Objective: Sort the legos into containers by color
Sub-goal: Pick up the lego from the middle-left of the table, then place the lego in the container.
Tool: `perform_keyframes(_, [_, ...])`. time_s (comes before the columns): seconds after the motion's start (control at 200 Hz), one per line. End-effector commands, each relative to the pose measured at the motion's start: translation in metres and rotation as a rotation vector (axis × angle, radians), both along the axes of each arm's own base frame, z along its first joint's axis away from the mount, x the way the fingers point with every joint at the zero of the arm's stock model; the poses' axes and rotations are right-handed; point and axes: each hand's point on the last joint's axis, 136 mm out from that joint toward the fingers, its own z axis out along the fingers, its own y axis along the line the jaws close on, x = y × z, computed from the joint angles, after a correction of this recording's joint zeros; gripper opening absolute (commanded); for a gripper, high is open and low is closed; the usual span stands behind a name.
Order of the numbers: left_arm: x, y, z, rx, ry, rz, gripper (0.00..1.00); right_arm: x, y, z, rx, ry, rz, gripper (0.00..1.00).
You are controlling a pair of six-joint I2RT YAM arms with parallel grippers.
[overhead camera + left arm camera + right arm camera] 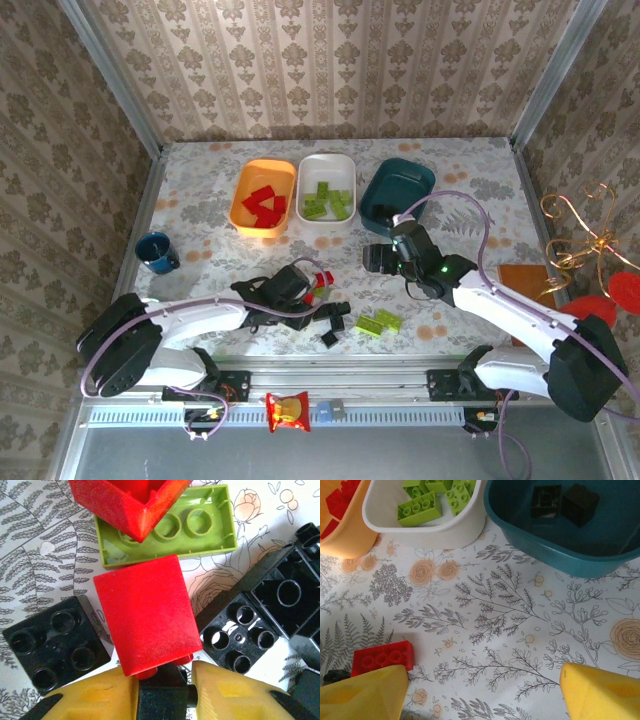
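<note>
1. Red brick [145, 615] lies on the tabletop [30, 540] among black bricks [55, 642] and a green brick [210, 525]. Its near edge meets my left pincer [165, 680], fingers close-set; I cannot tell whether they pinch it.
2. Right pincer [480, 695] spread wide over the tabletop, near the teal tray [560, 562].
3. Orange tray [262, 163] holds red pieces [265, 205]; white tray [327, 157], green pieces [328, 200]; teal tray, black pieces [560, 502].

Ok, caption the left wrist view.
Left hand at a red brick, beside black bricks and a green brick.
</note>
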Motion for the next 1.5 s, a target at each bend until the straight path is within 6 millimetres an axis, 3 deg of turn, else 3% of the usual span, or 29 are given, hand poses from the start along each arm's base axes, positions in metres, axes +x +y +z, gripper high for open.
perform_keyframes(0.0, [0.0,-0.001,0.026,-0.045,-0.031,0.009,0.32,-0.002,-0.016,0.006,-0.026,-0.024,-0.045,0.81])
perform_keyframes(0.18, [0.006,-0.005,0.085,-0.17,-0.114,0.027,0.32,-0.002,-0.038,0.025,-0.021,-0.071,-0.108,0.82])
perform_keyframes(0.28, [0.027,-0.016,0.118,-0.244,-0.174,0.036,0.33,-0.004,-0.061,0.036,-0.036,-0.114,-0.186,0.82])
perform_keyframes(0.375, [0.06,-0.041,0.143,-0.34,-0.219,0.036,0.32,-0.007,-0.084,0.044,-0.041,-0.146,-0.275,0.82])
perform_keyframes(0.51, [0.108,-0.097,0.176,-0.437,-0.291,-0.023,0.31,-0.015,-0.104,0.046,-0.036,-0.165,-0.347,0.83])
perform_keyframes(0.61, [0.137,-0.135,0.18,-0.466,-0.278,-0.06,0.3,-0.021,-0.11,0.045,-0.045,-0.159,-0.363,0.83])
perform_keyframes(0.785, [0.177,-0.183,0.192,-0.529,-0.278,-0.102,0.3,-0.029,-0.117,0.04,-0.054,-0.151,-0.38,0.83])
perform_keyframes(1.045, [0.224,-0.233,0.151,-0.499,-0.199,-0.112,0.31,-0.027,-0.111,0.034,-0.033,-0.147,-0.361,0.83])
perform_keyframes(1.13, [0.239,-0.244,0.136,-0.49,-0.173,-0.105,0.36,-0.026,-0.11,0.031,-0.037,-0.14,-0.356,0.83])
perform_keyframes(1.2, [0.248,-0.252,0.129,-0.494,-0.152,-0.095,0.48,-0.025,-0.109,0.028,-0.045,-0.131,-0.351,0.83])
perform_keyframes(1.315, [0.257,-0.261,0.138,-0.527,-0.152,-0.09,0.64,-0.024,-0.106,0.025,-0.047,-0.122,-0.337,0.83])
perform_keyframes(1.495, [0.248,-0.253,0.185,-0.595,-0.211,-0.099,0.72,-0.022,-0.097,0.022,-0.02,-0.11,-0.307,0.83])
